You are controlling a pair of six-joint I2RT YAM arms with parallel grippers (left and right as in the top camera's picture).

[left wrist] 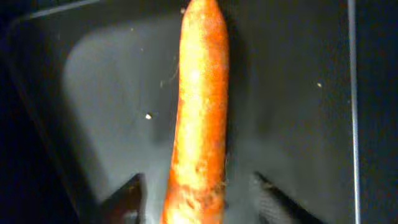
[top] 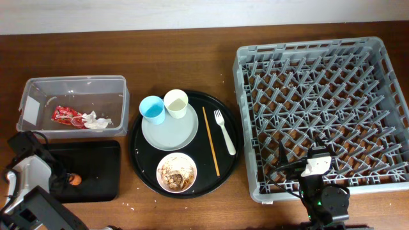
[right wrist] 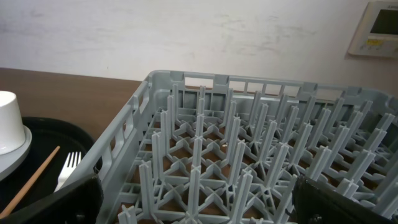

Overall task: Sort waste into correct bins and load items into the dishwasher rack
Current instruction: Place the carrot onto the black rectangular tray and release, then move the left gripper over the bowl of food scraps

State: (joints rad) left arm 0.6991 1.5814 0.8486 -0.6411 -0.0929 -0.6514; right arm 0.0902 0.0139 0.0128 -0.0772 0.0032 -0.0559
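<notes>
A small orange carrot [left wrist: 202, 93] lies on the shallow black tray [left wrist: 292, 93]; it also shows in the overhead view [top: 75, 180]. My left gripper [left wrist: 198, 190] is open, with a finger on each side of the carrot's near end. The clear tub [top: 38, 86] holds the red wrapper [top: 64, 115] and white tissue [top: 96, 121]. The blue cup [top: 152, 108], cream cup [top: 176, 103], plate [top: 172, 134], chopstick [top: 211, 140], white fork [top: 224, 131] and the bowl [top: 177, 172] with brown scraps sit on the round tray. My right gripper [right wrist: 196, 208] is open over the front left of the grey rack [top: 319, 96].
The round black tray [top: 137, 153] stands between the bins and the rack. The shallow black tray [top: 96, 160] lies just in front of the clear tub. The rack's upright pegs [right wrist: 236, 143] rise right in front of my right gripper.
</notes>
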